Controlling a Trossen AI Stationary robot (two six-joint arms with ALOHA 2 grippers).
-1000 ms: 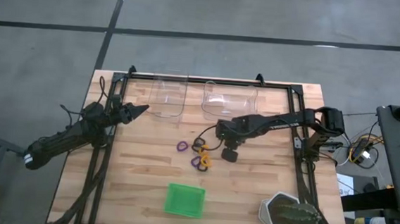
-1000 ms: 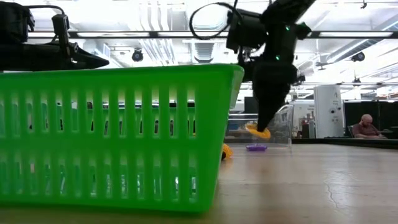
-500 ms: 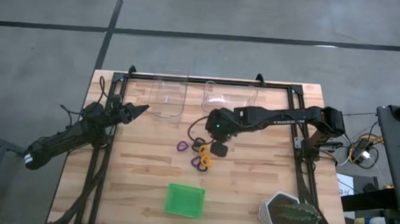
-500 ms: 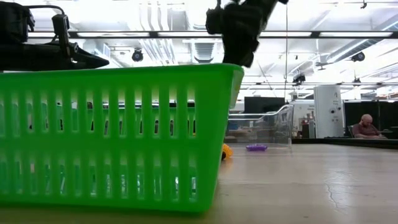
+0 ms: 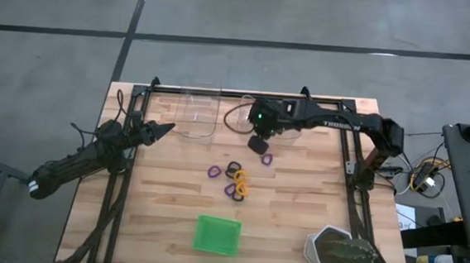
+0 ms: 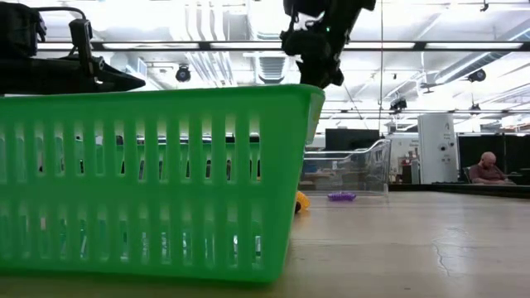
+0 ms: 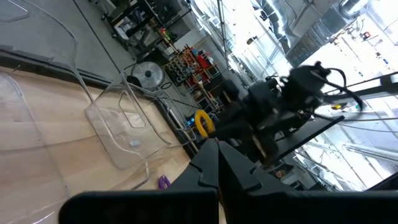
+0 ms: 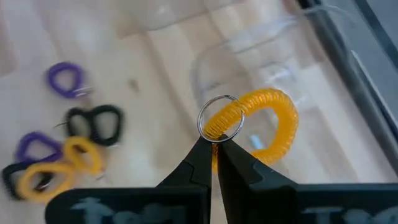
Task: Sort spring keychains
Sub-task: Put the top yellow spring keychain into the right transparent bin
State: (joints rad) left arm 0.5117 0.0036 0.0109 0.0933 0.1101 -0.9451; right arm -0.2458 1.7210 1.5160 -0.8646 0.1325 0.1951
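Right gripper [image 8: 214,142] raised above the table, jaws pinched on the metal ring of an orange spring keychain [image 8: 273,124] hanging just beyond the fingertips over a clear plastic tray [image 5: 271,111], remaining keychains [image 5: 236,181] clustered on the table well apart from the jaws, left gripper [image 5: 165,128] idle at the table's left edge, jaws closed and empty.

Right gripper [image 8: 214,144] raised above table's far side, fingers closed, arm stretched across. Left gripper [image 5: 167,128] waits at left edge, fingers together.

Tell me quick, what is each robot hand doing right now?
Left gripper: shut, holding nothing, waiting at the table's left edge.
Right gripper: shut on an orange spring keychain, lifted beside the clear plastic tray.
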